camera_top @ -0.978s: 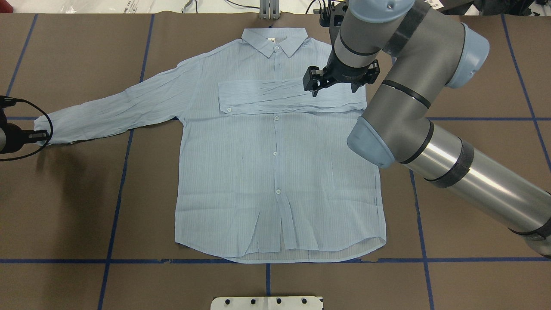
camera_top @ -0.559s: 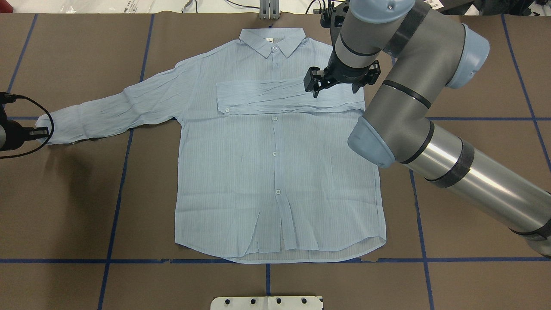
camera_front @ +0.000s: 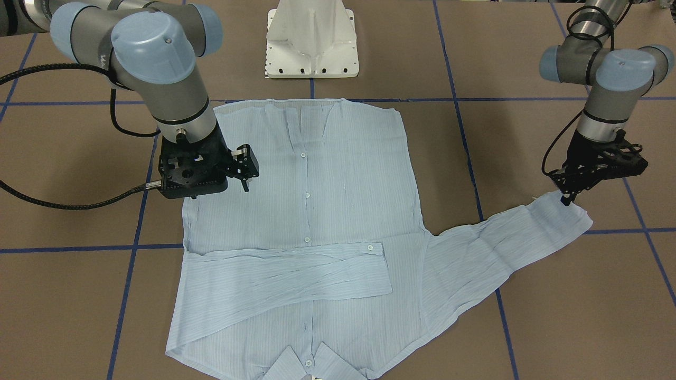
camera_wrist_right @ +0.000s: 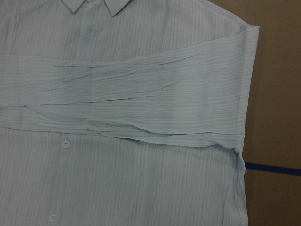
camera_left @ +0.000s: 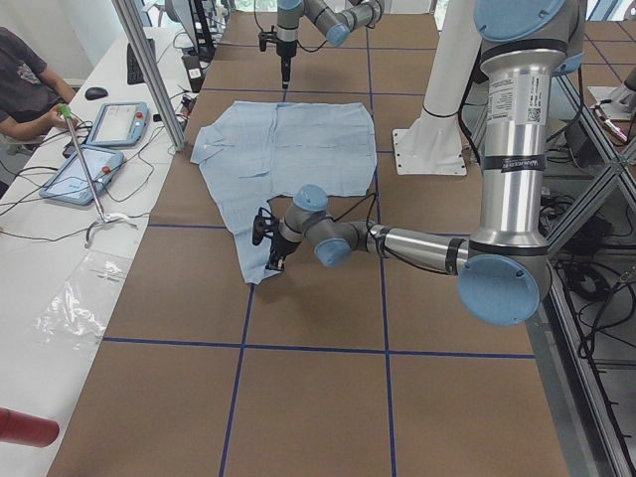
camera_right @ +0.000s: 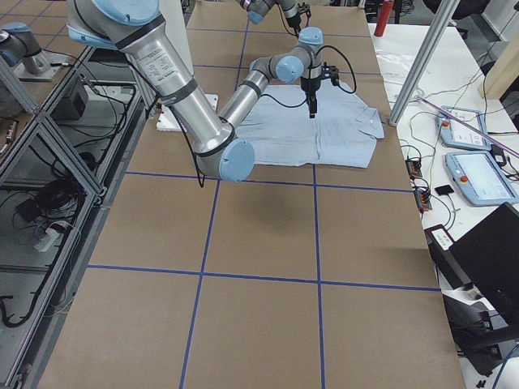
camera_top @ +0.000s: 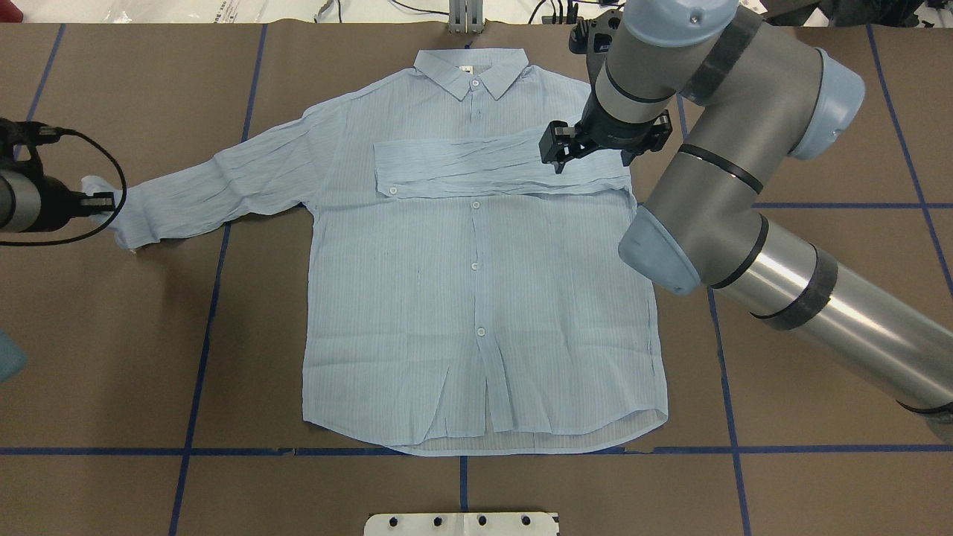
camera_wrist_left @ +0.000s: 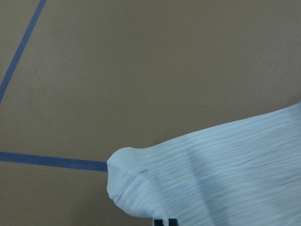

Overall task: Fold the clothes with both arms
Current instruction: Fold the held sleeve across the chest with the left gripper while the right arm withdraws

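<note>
The light-blue striped shirt [camera_top: 476,298] lies flat and buttoned on the brown table, collar [camera_top: 473,71] at the far side. One sleeve [camera_top: 491,167] is folded across the chest. My right gripper [camera_top: 592,151] hangs open just above that sleeve's shoulder end, with nothing between its fingers. The other sleeve [camera_top: 223,182] stretches out to the left. My left gripper [camera_top: 110,199] is shut on its cuff [camera_wrist_left: 141,183] and holds it slightly off the table. The front-facing view also shows the left gripper [camera_front: 566,199] pinching the sleeve end.
The white pedestal base [camera_front: 311,47] stands at the near edge behind the shirt hem. Blue tape lines [camera_top: 208,298] grid the table. A person [camera_left: 25,84] sits at a side bench with tablets [camera_left: 94,164]. A red cylinder [camera_left: 25,427] lies off the table.
My left gripper has carried the cuff up and inward toward the shirt, and the sleeve end has bunched. The right arm has shifted slightly to the right above the folded sleeve.
</note>
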Controlling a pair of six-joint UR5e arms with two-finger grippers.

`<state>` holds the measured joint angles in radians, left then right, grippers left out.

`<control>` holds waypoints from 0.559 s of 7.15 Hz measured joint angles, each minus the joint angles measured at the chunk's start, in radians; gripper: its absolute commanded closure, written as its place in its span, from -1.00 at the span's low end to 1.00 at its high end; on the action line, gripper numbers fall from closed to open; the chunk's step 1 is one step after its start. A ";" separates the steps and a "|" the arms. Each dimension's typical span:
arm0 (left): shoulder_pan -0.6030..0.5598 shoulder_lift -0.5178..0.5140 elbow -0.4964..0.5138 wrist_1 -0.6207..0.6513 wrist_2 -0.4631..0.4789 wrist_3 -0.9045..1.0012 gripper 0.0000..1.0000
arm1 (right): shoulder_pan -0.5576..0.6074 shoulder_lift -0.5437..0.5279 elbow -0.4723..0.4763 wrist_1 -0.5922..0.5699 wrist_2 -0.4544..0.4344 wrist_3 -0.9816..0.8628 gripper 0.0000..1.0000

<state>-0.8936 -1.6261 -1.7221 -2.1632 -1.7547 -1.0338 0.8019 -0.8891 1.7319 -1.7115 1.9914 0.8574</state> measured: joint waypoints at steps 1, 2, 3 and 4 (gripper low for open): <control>0.002 -0.107 -0.039 0.144 -0.013 -0.015 1.00 | 0.014 -0.042 0.029 0.001 0.006 -0.035 -1.00; 0.004 -0.237 -0.041 0.264 -0.024 -0.052 1.00 | 0.039 -0.094 0.056 0.001 0.020 -0.082 -1.00; 0.011 -0.374 -0.008 0.350 -0.049 -0.116 1.00 | 0.072 -0.150 0.081 0.000 0.042 -0.140 -1.00; 0.018 -0.512 0.057 0.393 -0.087 -0.205 1.00 | 0.109 -0.211 0.104 0.000 0.068 -0.202 -1.00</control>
<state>-0.8752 -2.1384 -1.6648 -1.7706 -1.8413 -1.2389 0.9107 -1.0996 1.8362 -1.7114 2.0595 0.6553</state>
